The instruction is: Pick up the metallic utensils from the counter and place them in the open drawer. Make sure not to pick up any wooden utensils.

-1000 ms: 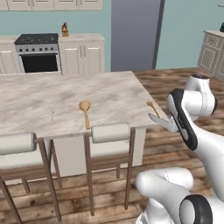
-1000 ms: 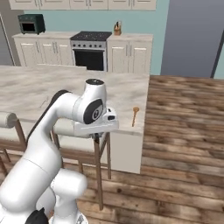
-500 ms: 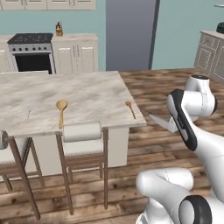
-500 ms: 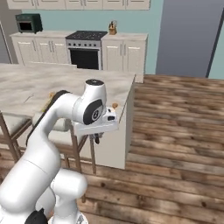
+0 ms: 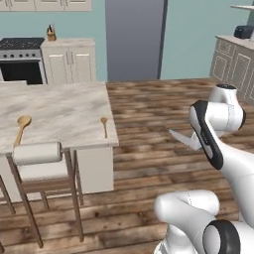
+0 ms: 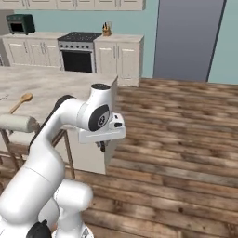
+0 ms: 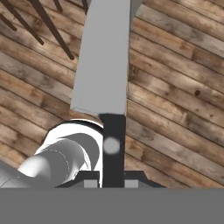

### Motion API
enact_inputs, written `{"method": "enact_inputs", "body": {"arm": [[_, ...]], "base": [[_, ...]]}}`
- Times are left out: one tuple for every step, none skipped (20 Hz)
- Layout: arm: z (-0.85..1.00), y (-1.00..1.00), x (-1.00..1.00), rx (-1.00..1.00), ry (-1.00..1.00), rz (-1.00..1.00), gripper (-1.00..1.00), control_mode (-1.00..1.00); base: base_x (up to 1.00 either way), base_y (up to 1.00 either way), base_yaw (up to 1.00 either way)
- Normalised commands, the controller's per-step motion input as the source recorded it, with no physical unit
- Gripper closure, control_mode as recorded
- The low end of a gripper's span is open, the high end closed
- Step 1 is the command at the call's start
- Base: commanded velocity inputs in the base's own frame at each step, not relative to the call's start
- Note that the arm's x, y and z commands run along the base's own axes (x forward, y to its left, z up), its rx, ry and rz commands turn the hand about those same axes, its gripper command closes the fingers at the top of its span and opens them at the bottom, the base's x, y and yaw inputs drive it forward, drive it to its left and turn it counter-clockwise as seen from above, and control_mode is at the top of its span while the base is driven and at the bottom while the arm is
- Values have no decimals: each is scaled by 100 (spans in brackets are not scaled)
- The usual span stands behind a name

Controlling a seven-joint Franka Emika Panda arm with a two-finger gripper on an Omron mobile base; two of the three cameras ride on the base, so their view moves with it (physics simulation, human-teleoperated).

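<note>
The pincer is clenched on the knife's black handle, and the knife juts straight out ahead of it, silver blade broad and flat over the plank floor. In the left base view the blade tip pokes out beside the arm, well apart from the desk. On that marble desk lie the wooden spoon and, near its right edge, the thin wooden stick utensil (both untouched).
</note>
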Motion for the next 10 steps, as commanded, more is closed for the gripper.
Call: {"method": "enact_inputs", "body": {"arm": [[0, 0, 0, 0, 0, 0, 100, 100], [0, 0, 0, 0, 0, 0, 100, 100], [0, 0, 0, 0, 0, 0, 100, 100], [0, 0, 0, 0, 0, 0, 100, 100], [0, 0, 0, 0, 0, 0, 100, 100], [0, 0, 0, 0, 0, 0, 100, 100], [0, 0, 0, 0, 0, 0, 100, 100], [0, 0, 0, 0, 0, 0, 100, 100], [0, 0, 0, 0, 0, 0, 100, 100], [0, 0, 0, 0, 0, 0, 100, 100]], "base": [[-32, -97, 0], [-31, -93, 0], [-31, -90, 0], [-31, -90, 0], [-31, -89, 0], [-27, -91, 0], [-24, -91, 0], [-19, -91, 0], [-16, -94, 0], [-14, -94, 0]]}}
